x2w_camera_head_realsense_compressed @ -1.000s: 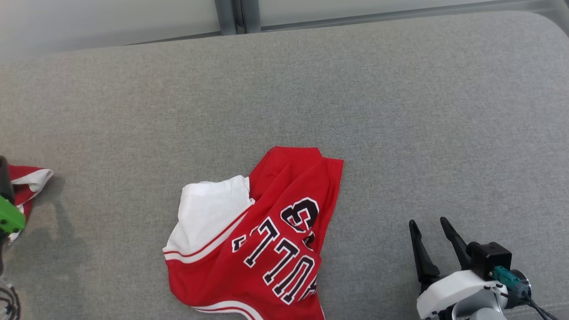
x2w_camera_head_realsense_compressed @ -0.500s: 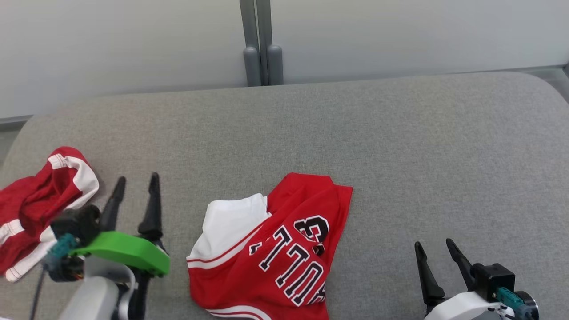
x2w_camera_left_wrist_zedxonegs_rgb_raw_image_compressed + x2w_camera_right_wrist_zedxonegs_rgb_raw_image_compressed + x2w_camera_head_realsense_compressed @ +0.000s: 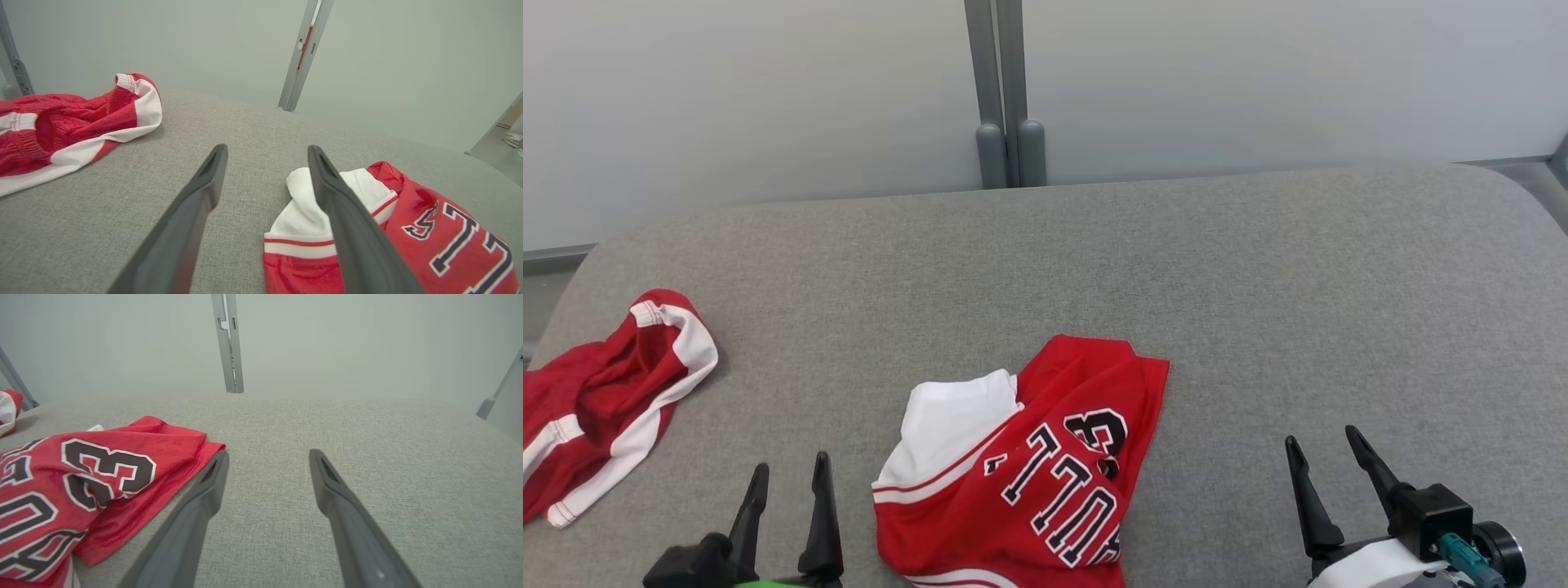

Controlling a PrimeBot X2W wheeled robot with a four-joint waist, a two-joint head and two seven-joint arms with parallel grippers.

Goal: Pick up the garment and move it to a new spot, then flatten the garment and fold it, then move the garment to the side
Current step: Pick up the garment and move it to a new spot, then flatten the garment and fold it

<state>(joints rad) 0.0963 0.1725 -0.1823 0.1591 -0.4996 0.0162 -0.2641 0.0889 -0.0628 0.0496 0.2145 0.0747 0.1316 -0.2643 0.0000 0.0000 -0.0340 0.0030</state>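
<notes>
The red jersey (image 3: 1029, 482) is lying just right of the left gripper (image 3: 792, 461), farther from the right gripper (image 3: 1321, 436); both are gaping wide, empty.

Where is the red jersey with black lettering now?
In the head view the red jersey lies crumpled low on the grey cushion, between the left gripper and the right gripper; another red-and-white garment lies far left.

jersey (image 3: 1029, 469): red w/ white panel, black letters + white outline
other garment (image 3: 605, 400), left of jersey: red, white stripes
cushion (image 3: 1258, 286) under jersey: plain grey
</notes>
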